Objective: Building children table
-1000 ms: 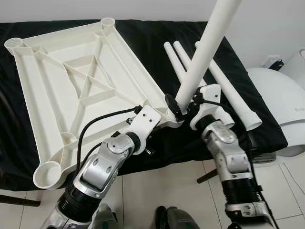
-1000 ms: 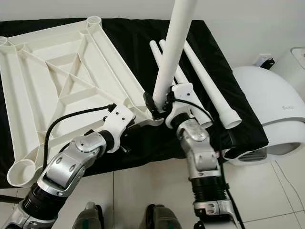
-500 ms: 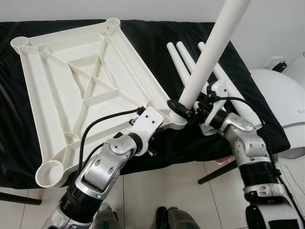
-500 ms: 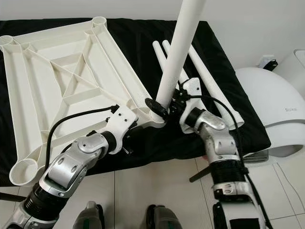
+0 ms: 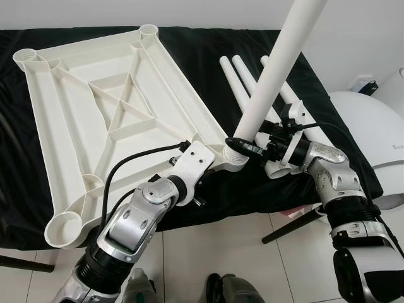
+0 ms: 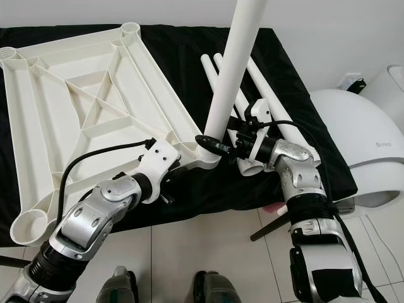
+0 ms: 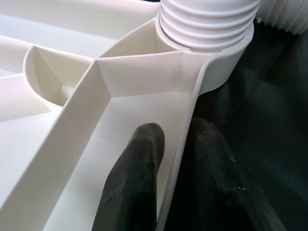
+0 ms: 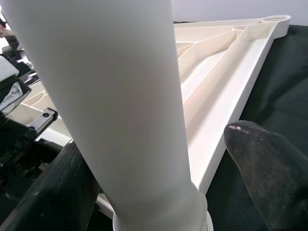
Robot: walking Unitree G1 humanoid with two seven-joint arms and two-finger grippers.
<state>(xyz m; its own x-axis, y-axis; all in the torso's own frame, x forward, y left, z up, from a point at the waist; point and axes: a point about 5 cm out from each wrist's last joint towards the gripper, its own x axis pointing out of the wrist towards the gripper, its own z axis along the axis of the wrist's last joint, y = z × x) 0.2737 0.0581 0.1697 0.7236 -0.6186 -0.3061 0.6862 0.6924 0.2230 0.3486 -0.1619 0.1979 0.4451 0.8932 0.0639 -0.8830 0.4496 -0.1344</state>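
Note:
The white table top [image 5: 95, 95] lies upside down on a black cloth. A white leg [image 5: 278, 63] stands tilted in the socket [image 5: 233, 161] at its near right corner, its threaded end [image 7: 207, 24] seated there. My left gripper [image 7: 177, 130] is shut on the table top's rim just beside that socket, one finger on each side of the wall. My right gripper [image 5: 250, 148] reaches in from the right at the leg's base. Its fingers [image 8: 269, 163] straddle the leg, and one stands apart from it, so it is open.
Three spare legs [image 5: 238, 79] lie side by side on the cloth [image 5: 202, 57], just behind my right gripper. A white rounded appliance [image 5: 372, 132] stands to the right. A dark table leg [image 5: 293, 226] slants over the tiled floor below the cloth's edge.
My right wrist has swung round the leg's base from the near side to the right, forearm moving outward. The left gripper has stayed on the rim.

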